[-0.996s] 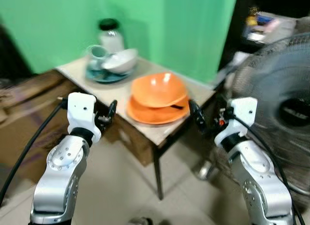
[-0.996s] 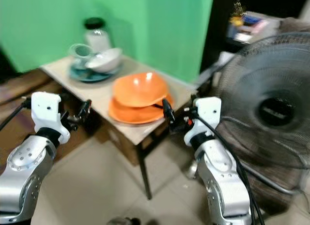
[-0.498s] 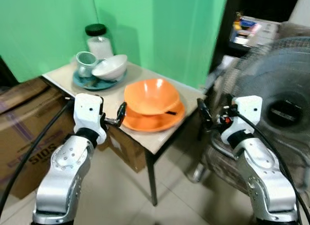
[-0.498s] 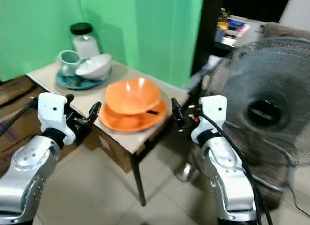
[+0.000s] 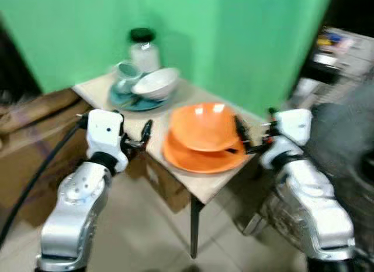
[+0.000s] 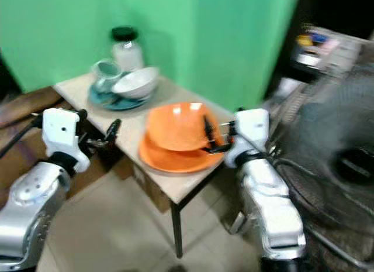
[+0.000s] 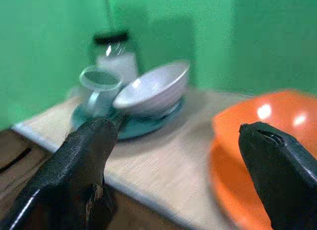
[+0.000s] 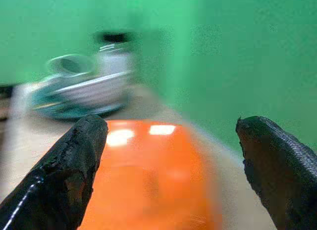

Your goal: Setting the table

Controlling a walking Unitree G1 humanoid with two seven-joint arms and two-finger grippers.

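Note:
A small beige table (image 5: 175, 108) holds an orange bowl (image 5: 201, 124) stacked on an orange plate (image 5: 204, 158) near its front corner. Behind them, a white bowl (image 5: 156, 83) and a teal mug (image 5: 124, 70) sit on a teal plate (image 5: 130, 101), with a black-lidded jar (image 5: 143, 47) at the back. My left gripper (image 5: 135, 134) is open at the table's left front edge, well above the tabletop. My right gripper (image 5: 252, 130) is open at the orange bowl's right rim; its wrist view looks across the orange bowl (image 8: 148, 170).
Cardboard boxes (image 5: 29, 143) stand to the left of and under the table. A large floor fan (image 6: 345, 167) stands close on the right. A green wall (image 5: 234, 38) backs the table. A cluttered shelf (image 5: 345, 47) is at the far right. Tiled floor (image 5: 146, 237) lies below.
The camera has swung, so the whole scene has shifted right and blurred. My right gripper has moved from beyond the table's right edge to the orange bowl's rim. The left gripper stays by the table's left edge.

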